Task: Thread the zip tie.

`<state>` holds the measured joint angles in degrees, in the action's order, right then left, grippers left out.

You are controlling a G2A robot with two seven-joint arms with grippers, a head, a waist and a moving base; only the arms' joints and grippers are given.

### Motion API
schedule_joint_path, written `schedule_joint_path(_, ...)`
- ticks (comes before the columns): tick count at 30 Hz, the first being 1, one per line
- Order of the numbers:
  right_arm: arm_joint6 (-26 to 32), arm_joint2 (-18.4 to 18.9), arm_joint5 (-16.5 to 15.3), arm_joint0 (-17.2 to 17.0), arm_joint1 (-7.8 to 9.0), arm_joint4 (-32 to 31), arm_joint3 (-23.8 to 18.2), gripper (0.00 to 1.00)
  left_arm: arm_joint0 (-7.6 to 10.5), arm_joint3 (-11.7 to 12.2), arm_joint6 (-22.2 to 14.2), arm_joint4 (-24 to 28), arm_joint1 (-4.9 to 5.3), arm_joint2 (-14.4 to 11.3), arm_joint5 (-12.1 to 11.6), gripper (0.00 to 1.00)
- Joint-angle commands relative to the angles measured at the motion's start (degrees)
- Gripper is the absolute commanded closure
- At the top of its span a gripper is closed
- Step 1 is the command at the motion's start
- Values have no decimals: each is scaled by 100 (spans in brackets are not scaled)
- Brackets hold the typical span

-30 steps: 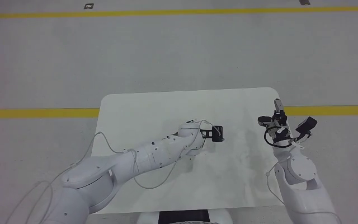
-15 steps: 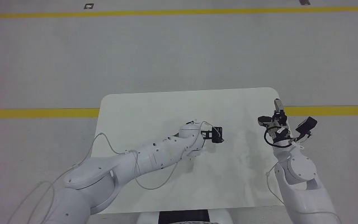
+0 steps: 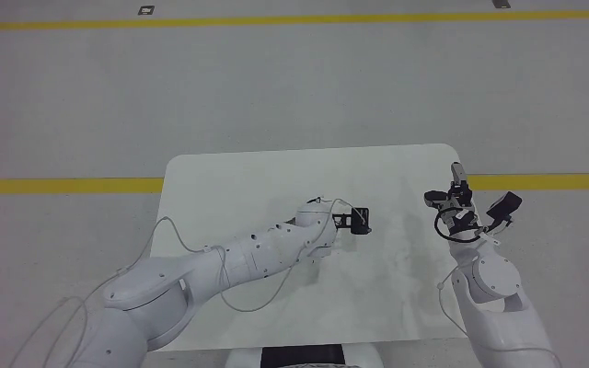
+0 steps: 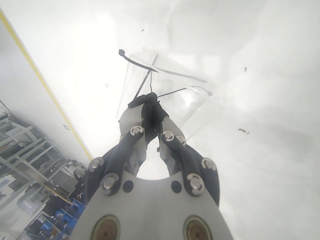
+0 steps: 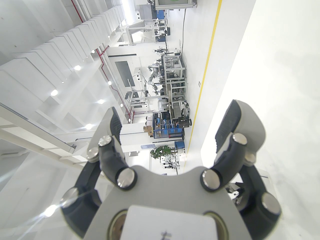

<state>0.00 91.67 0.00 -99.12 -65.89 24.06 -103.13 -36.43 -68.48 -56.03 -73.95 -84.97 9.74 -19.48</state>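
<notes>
The left gripper [image 4: 149,98] has its jaws pressed together on a thin black zip tie [image 4: 151,83], whose strands stick out past the fingertips. It hangs just over a clear plastic box [image 4: 197,106] near the middle of the white table [image 3: 230,184]. A second zip tie [image 4: 140,64] lies across the box. The right gripper [image 5: 175,118] is well apart at the table's right edge, its jaws spread wide with nothing between them, pointing out over the floor with its yellow line [image 3: 83,185].
</notes>
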Motion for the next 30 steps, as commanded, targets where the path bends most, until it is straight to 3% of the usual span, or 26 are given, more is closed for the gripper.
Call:
schedule_joint_path(1,0,0,0,0,0,0,0,0,-8,-92,-20,33,49,0,0,100)
schedule_joint_path(4,0,0,0,0,0,0,0,0,-3,-285,23,137,159,0,0,100)
schedule_joint_path(11,0,0,0,0,0,0,0,0,109,-984,117,623,562,0,0,100)
schedule_joint_path(16,0,0,0,0,0,0,0,0,198,-1639,-123,1035,958,0,0,100)
schedule_joint_path(20,0,0,0,0,0,0,0,0,225,-2024,-277,1232,1260,0,0,100)
schedule_joint_path(26,0,0,0,0,0,0,0,0,177,-2299,-256,1294,1580,0,0,100)
schedule_joint_path(30,0,0,0,0,0,0,0,0,142,-2362,-160,1267,1697,0,0,100)
